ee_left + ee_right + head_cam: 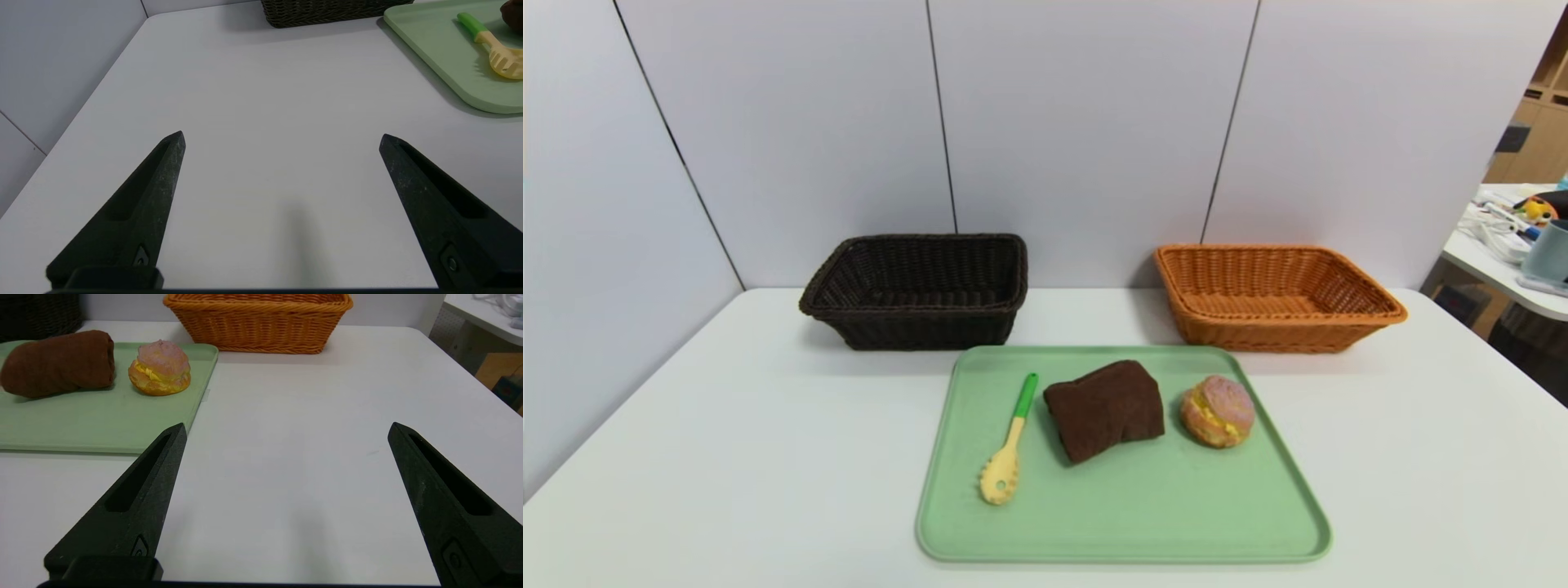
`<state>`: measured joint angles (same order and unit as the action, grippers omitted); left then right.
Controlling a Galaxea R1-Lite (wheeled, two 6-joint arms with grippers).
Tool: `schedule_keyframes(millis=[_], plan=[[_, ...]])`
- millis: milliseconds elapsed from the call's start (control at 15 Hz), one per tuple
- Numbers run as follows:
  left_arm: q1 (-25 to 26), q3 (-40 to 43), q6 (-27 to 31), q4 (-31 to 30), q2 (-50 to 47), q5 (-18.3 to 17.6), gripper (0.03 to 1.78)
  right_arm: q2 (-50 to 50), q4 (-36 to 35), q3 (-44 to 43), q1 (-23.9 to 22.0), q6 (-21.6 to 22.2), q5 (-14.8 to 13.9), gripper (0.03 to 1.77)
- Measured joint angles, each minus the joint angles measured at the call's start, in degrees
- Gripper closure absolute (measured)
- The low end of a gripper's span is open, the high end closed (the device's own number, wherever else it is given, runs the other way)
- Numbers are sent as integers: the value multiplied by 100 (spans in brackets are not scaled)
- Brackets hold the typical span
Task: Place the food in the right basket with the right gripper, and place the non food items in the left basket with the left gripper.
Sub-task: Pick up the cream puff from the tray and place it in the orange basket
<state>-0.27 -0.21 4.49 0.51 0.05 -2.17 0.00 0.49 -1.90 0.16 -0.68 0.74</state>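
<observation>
Head view: pink-topped round bun [1218, 411] unsorted.
Both my grippers gape empty; squeezing too hard could crush its soft filling.

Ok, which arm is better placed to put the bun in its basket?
Right, I'd say. The bun lies at the tray's right side, the orange basket just beyond it, and the right gripper is empty, its fingers apart. The left gripper hovers beyond the tray's other side.
</observation>
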Motion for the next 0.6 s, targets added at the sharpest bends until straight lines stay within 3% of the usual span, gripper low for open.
schedule_keyframes(millis=[200, 600], plan=[[0, -285, -13, 111, -2, -69, 12, 96, 339, -551, -5, 318, 317, 10], [-6, -1446, -39, 1003, 601, -325, 12, 606, 1462, -1430, 15, 366, 857, 10]])
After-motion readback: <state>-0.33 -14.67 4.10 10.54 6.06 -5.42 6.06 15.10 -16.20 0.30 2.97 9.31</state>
